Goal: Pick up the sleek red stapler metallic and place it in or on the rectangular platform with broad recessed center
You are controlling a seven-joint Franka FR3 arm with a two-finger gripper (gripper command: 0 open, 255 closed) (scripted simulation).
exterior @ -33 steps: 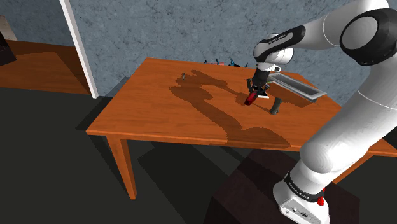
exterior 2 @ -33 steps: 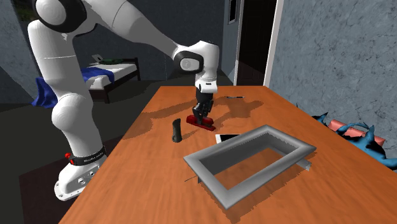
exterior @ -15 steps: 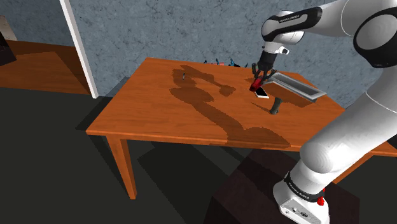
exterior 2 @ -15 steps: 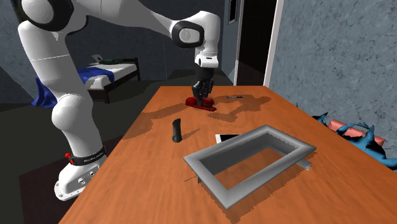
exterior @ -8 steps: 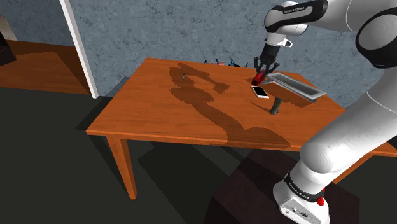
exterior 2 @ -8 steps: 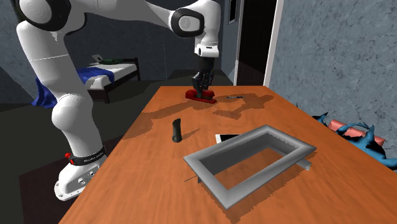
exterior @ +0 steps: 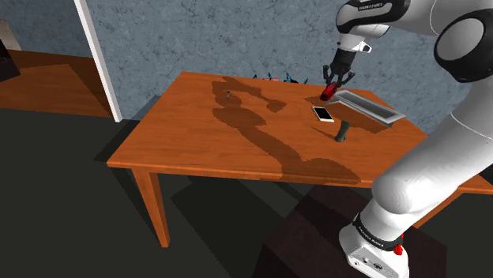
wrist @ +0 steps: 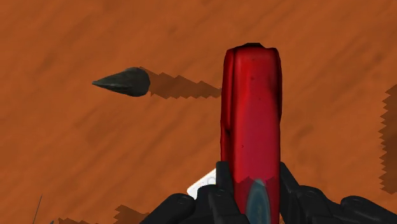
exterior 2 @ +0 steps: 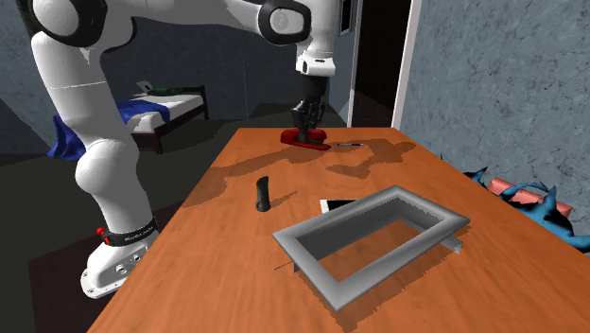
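1. My fingers (wrist: 222,186) clamp the red stapler (wrist: 251,114), held clear above the surface (exterior: 205,134).
2. Beneath lie a white phone (exterior: 322,114) and, beside it, an upright dark grip (exterior: 342,131).
3. Farther off sits the grey recessed platform (exterior 2: 314,263), apart from the stapler.

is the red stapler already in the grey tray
No, in the second exterior view the red stapler hangs clasped in the gripper above the table, well apart from the grey tray.
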